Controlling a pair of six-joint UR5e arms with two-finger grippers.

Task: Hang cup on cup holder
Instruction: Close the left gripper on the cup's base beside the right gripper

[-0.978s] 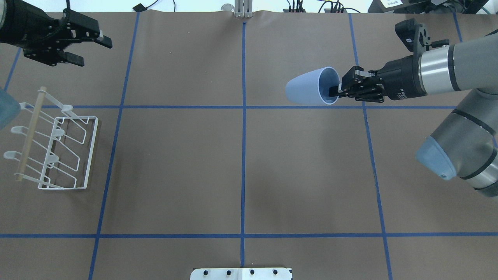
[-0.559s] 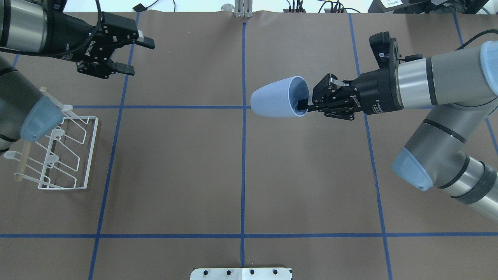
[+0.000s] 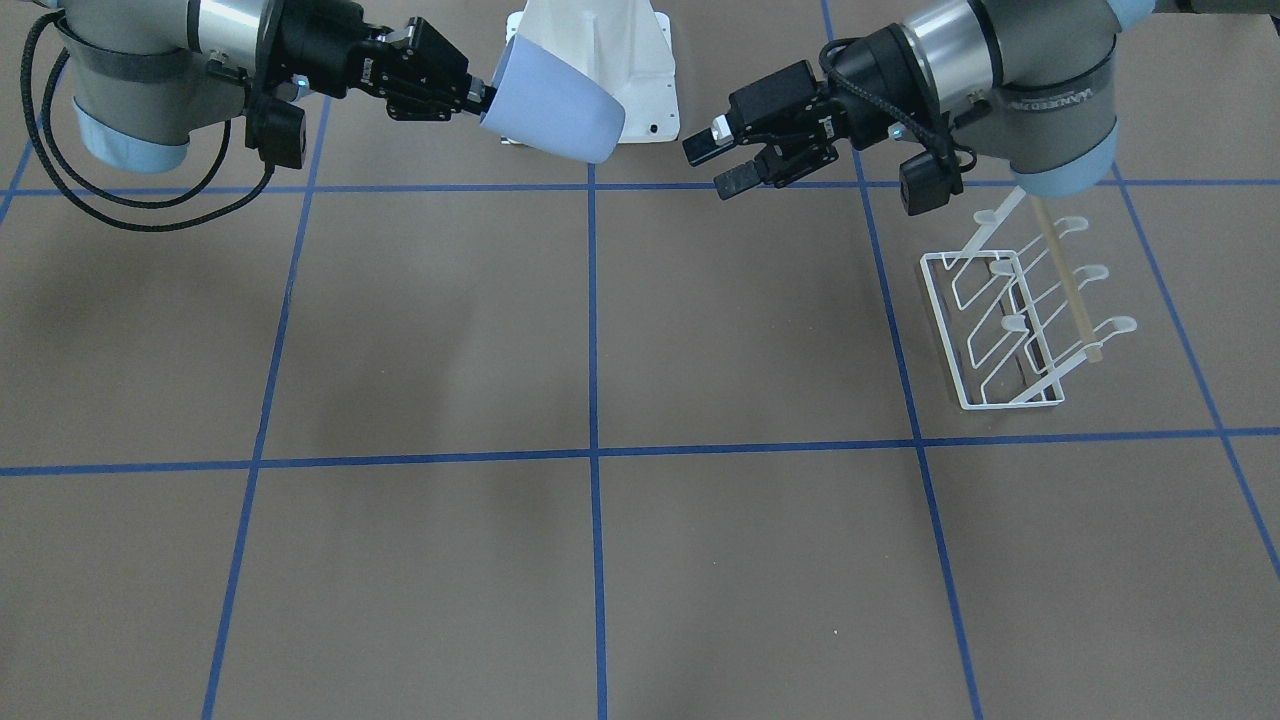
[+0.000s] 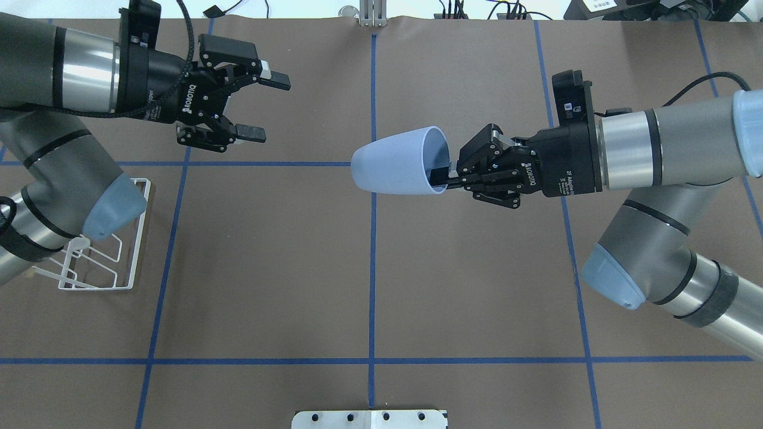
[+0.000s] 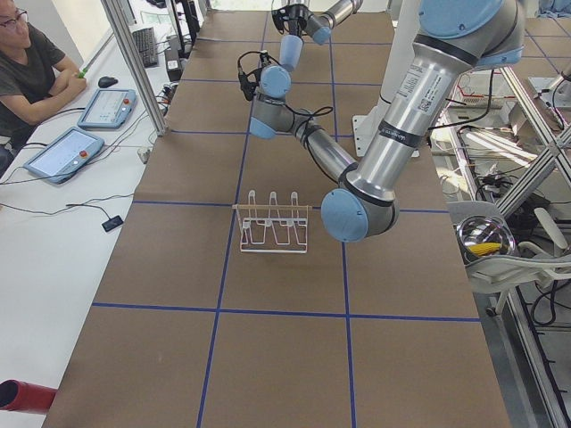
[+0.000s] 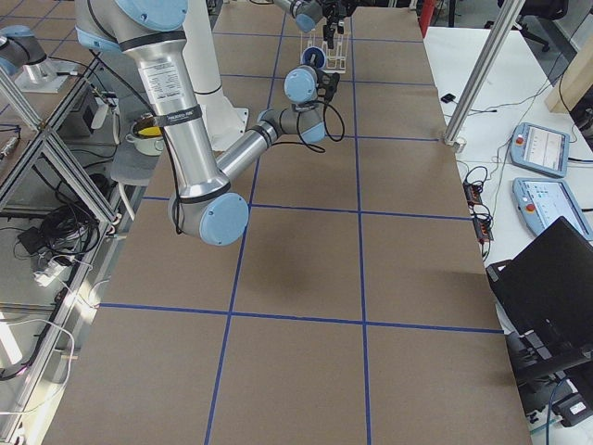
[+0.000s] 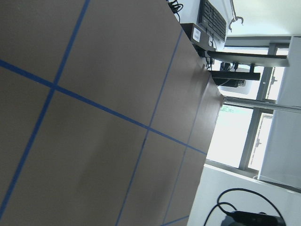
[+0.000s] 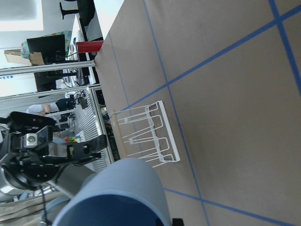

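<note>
Bench (image 4: 268, 268): brown, with a blue grid of tape, and it carries the cup holder. Cup holder (image 3: 944, 332): stands on the bench at the lower left of the overhead view, partly hidden there by my left arm's elbow; no cup hangs on it. Cup (image 4: 393, 168): held clear of the bench near the centre of the overhead view, lying sideways, base pointing to frame left and mouth toward my right wrist. Right gripper (image 4: 442, 179): clamped on the cup's rim, one finger inside the mouth. Left gripper (image 4: 268, 107): upper left of the overhead view, jaws apart, holding nothing, well apart from the cup. Finding: a hand-over appears to be in hand. The next move calls for the cup's base to go between my left jaws, the left closing before the right lets go.
</note>
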